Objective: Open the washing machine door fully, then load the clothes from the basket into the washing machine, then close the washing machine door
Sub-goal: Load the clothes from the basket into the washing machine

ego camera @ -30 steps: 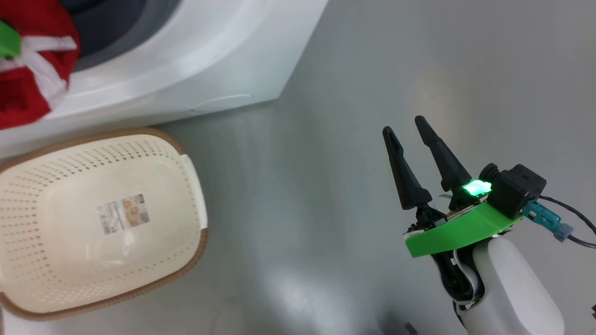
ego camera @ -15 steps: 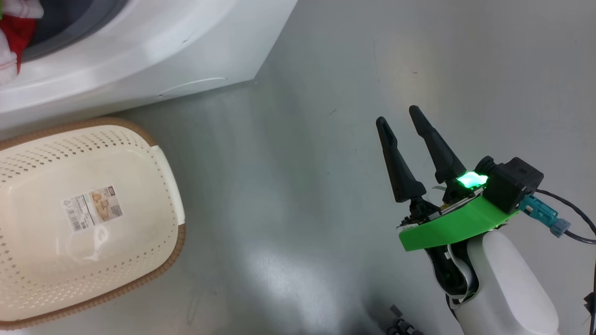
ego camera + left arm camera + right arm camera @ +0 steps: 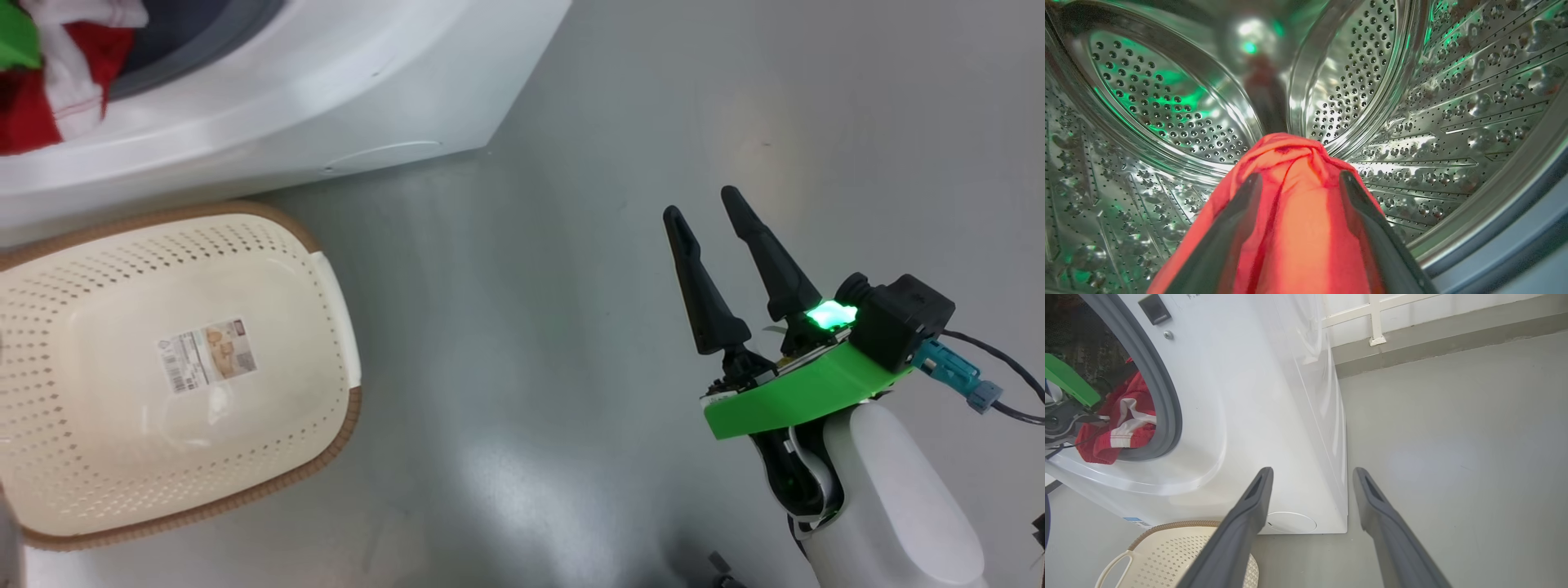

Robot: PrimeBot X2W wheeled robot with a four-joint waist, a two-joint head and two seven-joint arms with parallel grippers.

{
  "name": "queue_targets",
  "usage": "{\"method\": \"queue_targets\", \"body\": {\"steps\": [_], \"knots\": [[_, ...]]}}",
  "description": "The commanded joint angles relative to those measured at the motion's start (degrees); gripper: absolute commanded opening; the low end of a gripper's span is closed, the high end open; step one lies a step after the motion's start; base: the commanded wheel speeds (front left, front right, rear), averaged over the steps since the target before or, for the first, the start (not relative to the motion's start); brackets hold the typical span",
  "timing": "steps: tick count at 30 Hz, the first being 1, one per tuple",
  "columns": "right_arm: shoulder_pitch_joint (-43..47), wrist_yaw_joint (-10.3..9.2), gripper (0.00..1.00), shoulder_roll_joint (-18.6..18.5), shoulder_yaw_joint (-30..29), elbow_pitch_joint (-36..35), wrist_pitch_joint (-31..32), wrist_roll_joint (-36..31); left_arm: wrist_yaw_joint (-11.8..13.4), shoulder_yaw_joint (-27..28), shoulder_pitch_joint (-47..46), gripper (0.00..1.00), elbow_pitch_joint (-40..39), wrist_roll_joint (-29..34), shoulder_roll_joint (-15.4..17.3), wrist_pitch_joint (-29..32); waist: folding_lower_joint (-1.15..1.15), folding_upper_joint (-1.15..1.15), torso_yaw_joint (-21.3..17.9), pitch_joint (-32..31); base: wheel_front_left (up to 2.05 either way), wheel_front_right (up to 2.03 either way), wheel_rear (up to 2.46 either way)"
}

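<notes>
The red clothes [image 3: 1294, 228] are seen lying within the spread left claw [image 3: 1300, 174] inside the drum [image 3: 1167, 102] of the washing machine [image 3: 1257, 396], one end trailing at the grey gasket [image 3: 1169, 412], while the right claw [image 3: 701, 204], spread and empty, is held well apart above the floor [image 3: 571, 245], so the left arm is judged nearer.

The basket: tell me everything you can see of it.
The basket is a rounded rectangular tub of cream plastic, its walls pierced with rows of small holes, with a brown woven-look rim and a white side handle. A printed sticker lies on its bottom. It stands upright and empty on the grey floor, just before the white washing machine; whether they touch cannot be told.
</notes>
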Motion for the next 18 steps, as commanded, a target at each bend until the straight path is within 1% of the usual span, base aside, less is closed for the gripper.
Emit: {"method": "queue_targets", "body": {"steps": [1,10,18], "knots": [[0.0,0.09,1.0,-0.3,1.1,-0.9,-0.3,-0.6,-0.2,0.9,1.6,1.0,-1.9,0.6,1.9,-0.3,0.0,0.0,1.0,-0.9,0.0,0.0,0.0],[0.2,0.09,1.0,-0.7,1.3,-0.5,-0.3,-0.4,-0.2,0.7,6.4,1.0,-5.4,0.1,1.4,-0.3,0.0,0.0,2.5,-2.7,0.0,0.0,0.0],[0.5,0.09,1.0,-1.1,1.4,-0.2,-0.3,-0.1,-0.2,2.6,13.6,1.0,-12.3,-1.5,1.4,-0.3,0.0,0.0,3.5,-4.1,0.0,0.0,0.0]]}}
